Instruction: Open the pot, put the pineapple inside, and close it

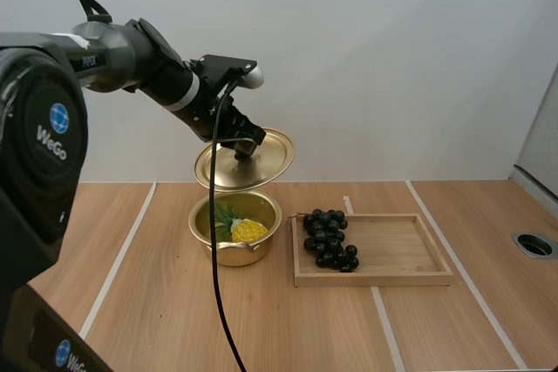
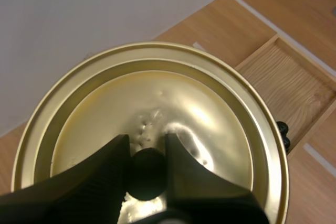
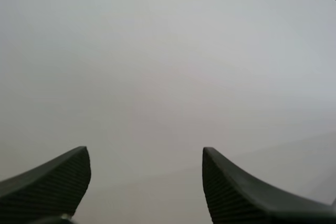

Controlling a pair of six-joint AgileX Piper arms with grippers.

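Observation:
A gold pot (image 1: 228, 240) stands open on the table with a yellow pineapple (image 1: 244, 229) lying inside it. Its gold lid (image 1: 253, 161) hangs tilted in the air just above the pot's back rim. My left gripper (image 1: 242, 151) is shut on the lid's black knob (image 2: 147, 173); in the left wrist view the two fingers pinch the knob over the shiny lid (image 2: 157, 119). My right gripper (image 3: 146, 182) stands open, its fingers wide apart with only a blank wall between them.
A wooden tray (image 1: 401, 250) lies right of the pot with a bunch of dark grapes (image 1: 329, 238) at its left end. The tray (image 2: 294, 87) also shows past the lid's edge. A round hole (image 1: 534, 245) sits at the table's far right.

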